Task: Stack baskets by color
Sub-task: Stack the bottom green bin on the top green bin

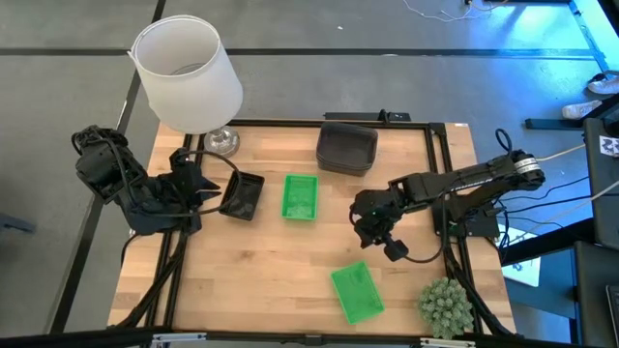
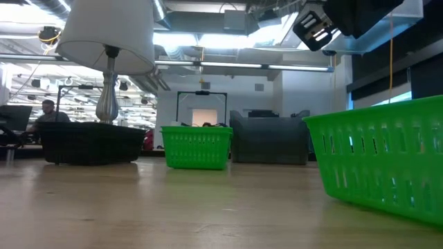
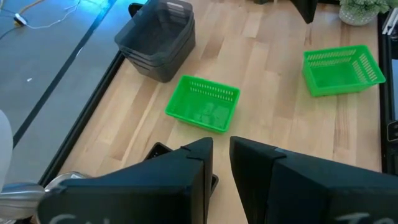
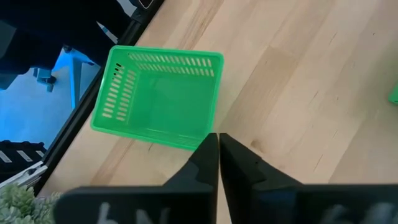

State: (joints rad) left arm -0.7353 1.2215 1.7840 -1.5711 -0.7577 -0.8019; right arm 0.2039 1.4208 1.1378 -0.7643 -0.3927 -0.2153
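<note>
A green basket (image 1: 356, 292) rests on its bottom near the table's front right, its open side up. My right gripper (image 4: 217, 148) hangs shut above the table just beyond that basket's near corner (image 4: 202, 138), high up in the low view (image 2: 315, 28). A second green basket (image 1: 300, 196) stands mid-table. A stack of grey-brown baskets (image 1: 346, 148) sits at the far edge. A black basket (image 1: 242, 196) stands left of centre. Over its left side my left gripper (image 3: 221, 152) is raised, its fingers a little apart with nothing between them.
A white lampshade (image 1: 189, 72) on a metal foot (image 1: 221, 142) stands at the far left corner. A round green plant ball (image 1: 445, 307) sits at the front right corner. Bare wood lies between the two green baskets. A person (image 2: 47, 111) sits far off in the room.
</note>
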